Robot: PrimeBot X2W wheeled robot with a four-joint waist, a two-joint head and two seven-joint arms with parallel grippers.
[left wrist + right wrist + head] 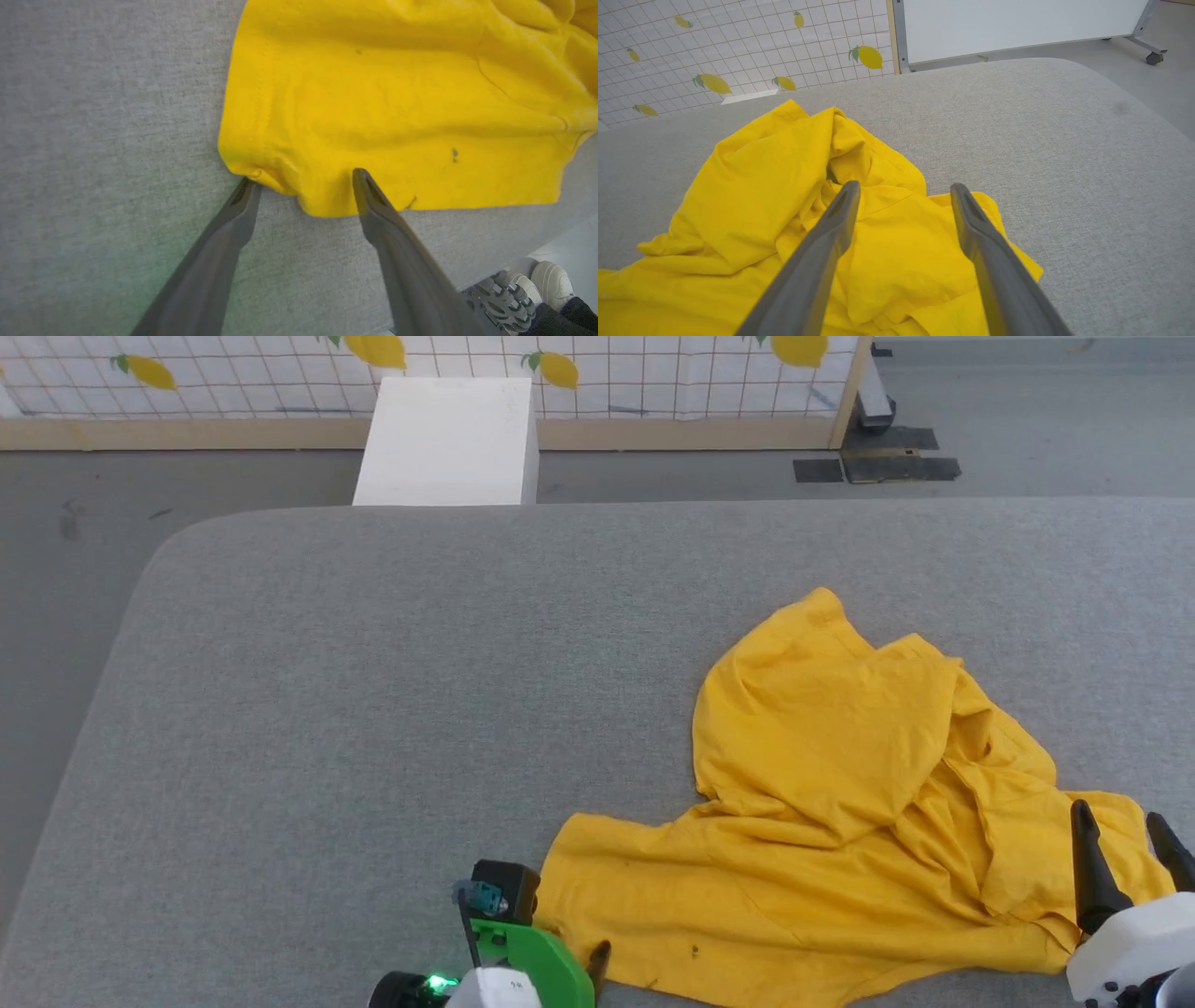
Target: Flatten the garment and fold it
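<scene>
The garment (840,803) is a bright yellow shirt lying crumpled on the grey padded table (373,709), right of centre and close to the near edge. No print shows on its visible side. My left gripper (303,179) is open at the garment's (373,107) near left corner, one fingertip at the hem corner, the other over the cloth edge. My right gripper (903,189) hangs open above the garment's (761,186) right end, with nothing between its fingers. In the head view the left gripper (560,952) sits bottom centre and the right gripper (1125,831) bottom right.
A white box (448,439) stands on the floor behind the table, before a lemon-print grid panel (280,373). A white board on wheels (1017,23) stands past the table's far side. A person's shoes (528,289) show on the floor by the near table edge.
</scene>
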